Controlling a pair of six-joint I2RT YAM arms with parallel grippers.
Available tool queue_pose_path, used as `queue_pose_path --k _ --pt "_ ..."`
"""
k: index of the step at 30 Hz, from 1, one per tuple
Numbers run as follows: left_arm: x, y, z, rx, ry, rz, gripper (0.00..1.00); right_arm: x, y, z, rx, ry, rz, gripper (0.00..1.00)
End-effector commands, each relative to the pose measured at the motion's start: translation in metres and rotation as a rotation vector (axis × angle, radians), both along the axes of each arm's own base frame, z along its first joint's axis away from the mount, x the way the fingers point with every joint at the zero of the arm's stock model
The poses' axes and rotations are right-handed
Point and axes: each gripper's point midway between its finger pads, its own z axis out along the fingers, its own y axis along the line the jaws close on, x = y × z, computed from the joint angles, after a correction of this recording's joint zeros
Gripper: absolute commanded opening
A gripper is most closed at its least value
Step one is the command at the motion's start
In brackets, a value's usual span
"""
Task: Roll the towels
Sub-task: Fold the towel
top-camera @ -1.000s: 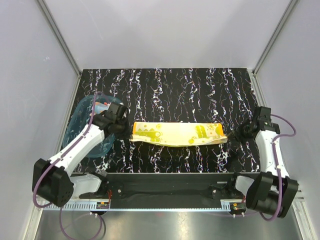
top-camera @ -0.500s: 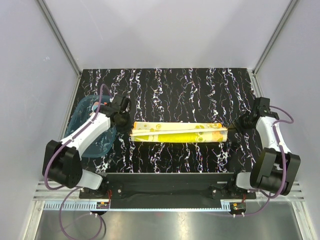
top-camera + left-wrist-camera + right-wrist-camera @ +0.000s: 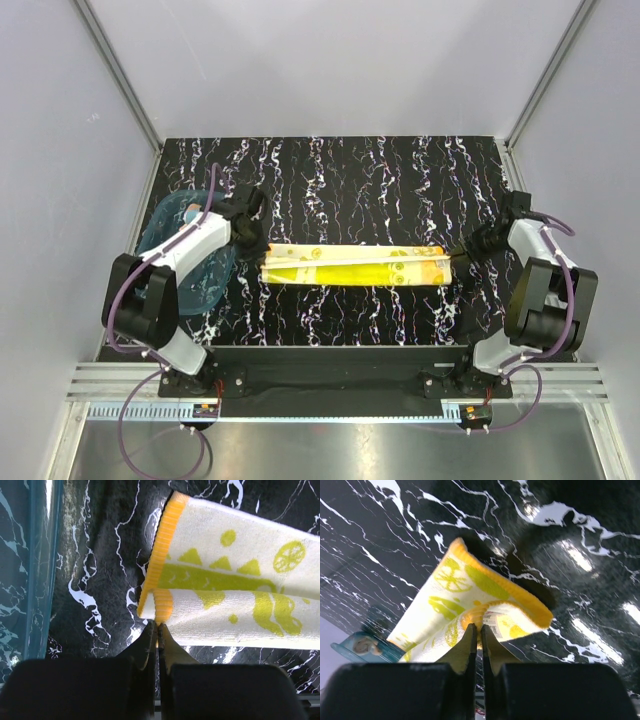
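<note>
The yellow and cream towel [image 3: 355, 265] lies folded in a long strip across the middle of the black marbled table, stretched between both grippers. My left gripper [image 3: 256, 247] is shut on the orange hem at its left end; the left wrist view shows the hem [image 3: 161, 611] pinched at the fingertips [image 3: 149, 635]. My right gripper [image 3: 470, 250] is shut on the hem of the right end, where the towel [image 3: 465, 600] curls over and a label shows. The orange-pink towel [image 3: 192, 212] shows only as a small patch in the tray behind the left arm.
A translucent teal-blue plastic tray [image 3: 160, 225] sits at the table's left edge under the left arm; its wall also shows in the left wrist view [image 3: 42, 565]. Grey walls with metal rails enclose the table on three sides.
Both grippers have moved away from me with the towel ends. The towel has been folded from a sagging wider sheet into a narrower, tighter strip.
</note>
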Motion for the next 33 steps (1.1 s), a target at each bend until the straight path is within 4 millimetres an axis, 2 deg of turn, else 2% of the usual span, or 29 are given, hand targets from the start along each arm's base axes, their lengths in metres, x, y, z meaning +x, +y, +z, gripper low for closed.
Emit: queue_pose_path --k 1,4,5,7,8,9,10,11,13,14,18,21,24,25,26,27,29,31,32,33 --pt "0.024 0.011 0.009 0.037 -0.052 0.018 0.0 0.028 -0.009 0.011 -0.023 -0.079 0.017 0.08" --pt "0.031 0.011 0.006 0.032 -0.035 0.017 0.04 0.036 -0.01 0.008 -0.016 -0.073 0.018 0.14" --pt "0.033 0.011 0.003 0.032 -0.027 0.011 0.15 0.041 -0.011 0.006 -0.013 -0.069 0.017 0.15" --pt "0.04 0.011 0.005 0.025 -0.027 0.013 0.24 0.045 -0.012 0.005 -0.006 -0.067 0.018 0.2" --pt "0.043 0.013 0.003 0.029 -0.018 0.017 0.28 0.052 -0.01 0.006 0.009 -0.077 0.029 0.36" --pt "0.047 0.014 0.006 0.027 -0.023 0.022 0.36 0.056 -0.009 0.006 0.017 -0.082 0.037 0.42" --pt "0.049 0.016 0.006 0.026 -0.02 0.029 0.38 0.058 -0.01 0.006 0.025 -0.075 0.039 0.46" --pt "0.052 0.017 0.007 0.027 -0.02 0.03 0.4 0.064 -0.01 0.009 0.029 -0.082 0.044 0.58" --pt "0.056 0.018 0.012 0.026 -0.022 0.036 0.44 0.07 -0.009 0.013 0.038 -0.094 0.053 0.69" --pt "0.056 0.019 0.015 0.029 -0.026 0.04 0.44 0.075 -0.01 0.02 0.03 -0.117 0.062 0.82" --pt "0.056 0.028 0.032 0.065 -0.079 0.078 0.46 0.08 -0.015 0.041 -0.004 -0.146 0.065 0.88" --pt "0.05 0.028 0.047 0.058 -0.141 0.072 0.46 0.073 -0.015 0.063 -0.044 -0.203 0.067 0.89" --pt "0.044 0.023 0.048 0.057 -0.15 0.052 0.44 0.068 -0.01 0.075 -0.074 -0.255 0.083 0.88" --pt "0.041 0.018 0.048 0.05 -0.152 0.038 0.43 0.064 -0.006 0.087 -0.088 -0.297 0.095 0.84" --pt "0.041 0.013 0.05 0.036 -0.168 0.032 0.41 0.057 -0.001 0.082 -0.087 -0.291 0.103 0.82" --pt "0.034 0.009 0.043 0.021 -0.153 0.021 0.4 0.053 0.002 0.081 -0.086 -0.297 0.108 0.76" --pt "0.031 -0.006 0.04 -0.016 -0.169 -0.007 0.38 0.042 0.009 0.074 -0.072 -0.303 0.111 0.58" --pt "0.02 -0.018 0.029 -0.036 -0.151 -0.038 0.36 0.036 0.015 0.064 -0.054 -0.296 0.12 0.48" --pt "0.023 -0.024 0.026 -0.056 -0.165 -0.041 0.35 0.029 0.016 0.049 -0.041 -0.252 0.123 0.35" --pt "0.021 -0.028 0.023 -0.067 -0.162 -0.05 0.34 0.027 0.017 0.041 -0.033 -0.229 0.129 0.31"
